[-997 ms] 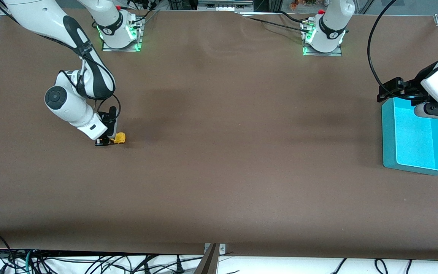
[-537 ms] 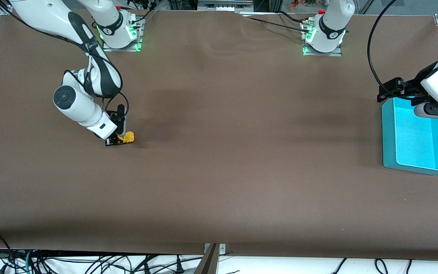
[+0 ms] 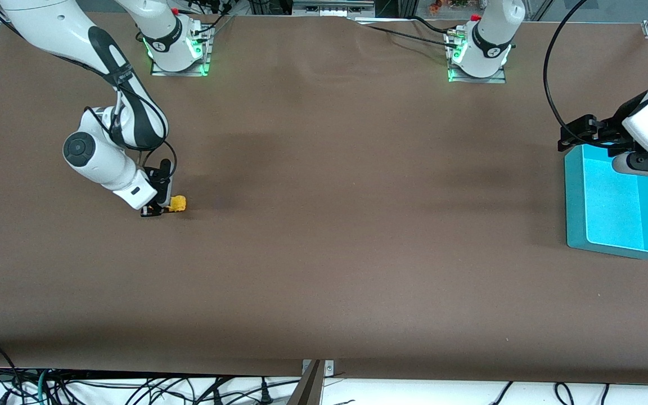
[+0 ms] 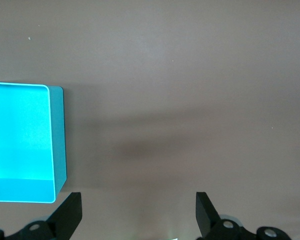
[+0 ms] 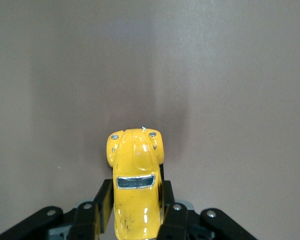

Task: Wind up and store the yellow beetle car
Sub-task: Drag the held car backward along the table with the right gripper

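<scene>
Since half a second earlier, your right gripper (image 3: 162, 209) and the yellow beetle car (image 3: 178, 203) it carried had slid back along the bench (image 3: 324, 225) toward the right arm's end, returning to about where they stood a second before. Nothing else had shifted.

At that moment you had the right gripper low at the bench surface, toward the right arm's end, clenched on the yellow beetle car. In the right wrist view the car (image 5: 135, 185) sat between the two black fingers (image 5: 102, 205), its rounded bonnet and headlights sticking out past the fingertips and its rear hidden inside the gripper (image 5: 136, 210). You could not tell from these views whether its wheels touched the bench.

Your left arm waited at its own end of the bench. Its gripper (image 3: 583, 132) hung over the edge of the turquoise tray (image 3: 574, 197) that lay farthest from the front camera, and its fingers stood wide apart with nothing between them, as the left wrist view showed (image 4: 137, 215). That view also caught a corner of the tray (image 4: 59, 140), with bare bench beside it. The tray lay well apart from the car.
</scene>
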